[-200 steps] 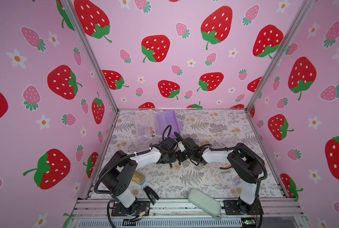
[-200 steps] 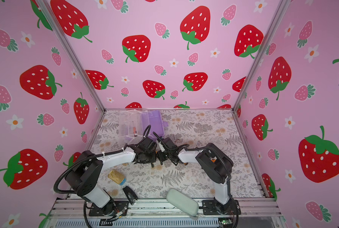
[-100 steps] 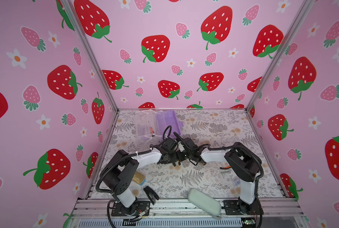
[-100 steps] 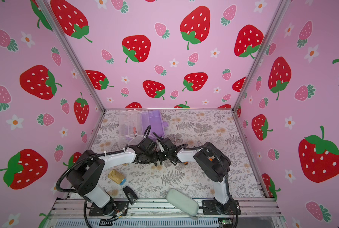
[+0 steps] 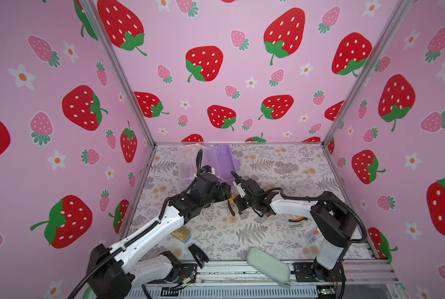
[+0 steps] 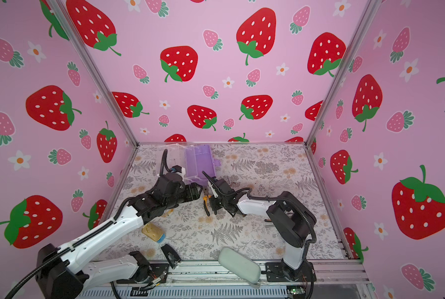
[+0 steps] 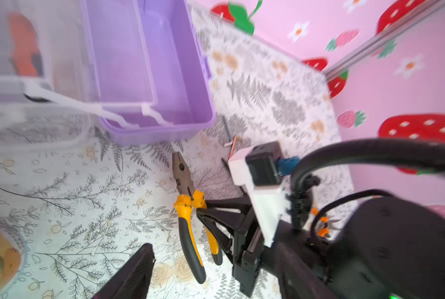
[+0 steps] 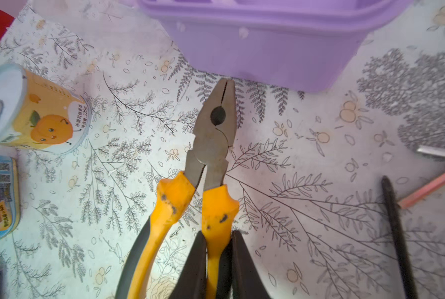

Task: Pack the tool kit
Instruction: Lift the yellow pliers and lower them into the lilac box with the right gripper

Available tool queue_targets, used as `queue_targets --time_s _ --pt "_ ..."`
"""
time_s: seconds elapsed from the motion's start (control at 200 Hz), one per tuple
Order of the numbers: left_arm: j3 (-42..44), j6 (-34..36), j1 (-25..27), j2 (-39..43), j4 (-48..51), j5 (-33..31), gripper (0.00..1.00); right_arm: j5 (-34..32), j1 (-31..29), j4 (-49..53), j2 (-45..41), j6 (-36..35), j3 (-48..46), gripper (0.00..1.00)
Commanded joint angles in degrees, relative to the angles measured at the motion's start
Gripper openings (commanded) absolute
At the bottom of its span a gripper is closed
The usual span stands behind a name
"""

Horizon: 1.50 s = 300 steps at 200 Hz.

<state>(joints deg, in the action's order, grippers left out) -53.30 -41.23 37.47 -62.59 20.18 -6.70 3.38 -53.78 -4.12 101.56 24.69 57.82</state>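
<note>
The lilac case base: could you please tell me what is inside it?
The lilac base looks empty. In both top views the left arm covers its near corner.

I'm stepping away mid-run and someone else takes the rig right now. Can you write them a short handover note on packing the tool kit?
Right tool: shut on one handle of the yellow-and-black pliers. Their nose points at the lilac base, just short of it.
Left tool: looks open, holds nothing, well above the pliers.
Kit: open at the back of the mat. The clear tray next to the base holds something orange, too blurred to name.
Done: little; the base looks empty.
Left: pliers into the base, then the small orange-handled tool, metal bit and thin dark rod lying loose; then shut the kit.
</note>
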Motion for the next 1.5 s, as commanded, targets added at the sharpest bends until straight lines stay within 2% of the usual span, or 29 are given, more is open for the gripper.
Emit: queue_targets --time_s 0.0,0.155,0.29,0.475,0.69,0.865,1.085,1.306,1.496 --pt "-1.6 2.2 -1.0 4.1 4.9 -8.8 0.79 -1.0 -0.3 1.2 -3.7 -2.6 4.1 0.0" --pt "-0.5 2.8 -4.6 7.7 8.5 -10.5 0.81 -0.7 -0.3 4.3 -5.6 -5.2 8.0 0.0" --pt "1.5 1.8 -8.8 9.3 9.2 -8.1 0.82 -5.2 0.2 7.2 -4.9 -9.7 13.7 0.0" --pt "3.2 0.6 -12.0 9.0 9.1 -4.7 0.82 -12.2 3.6 11.2 1.7 -13.9 24.5 0.0" --pt "4.9 -0.8 -14.2 8.5 8.9 -2.5 0.82 -13.1 8.1 14.6 15.8 -17.0 40.5 0.0" --pt "5.2 -0.6 -15.2 8.7 9.1 -2.2 0.82 -8.8 9.8 19.7 29.0 -15.0 56.7 0.0" --pt "6.4 -0.6 -16.9 9.4 9.5 -2.0 0.82 -5.2 9.9 25.3 40.5 -13.9 72.7 0.0" --pt "7.5 -0.9 -18.2 9.3 8.9 -0.9 0.82 0.2 9.3 23.7 44.2 -10.6 73.8 0.0" --pt "8.2 -1.4 -18.5 8.7 8.1 0.2 0.81 6.1 7.9 23.3 45.3 -11.0 73.0 0.0"
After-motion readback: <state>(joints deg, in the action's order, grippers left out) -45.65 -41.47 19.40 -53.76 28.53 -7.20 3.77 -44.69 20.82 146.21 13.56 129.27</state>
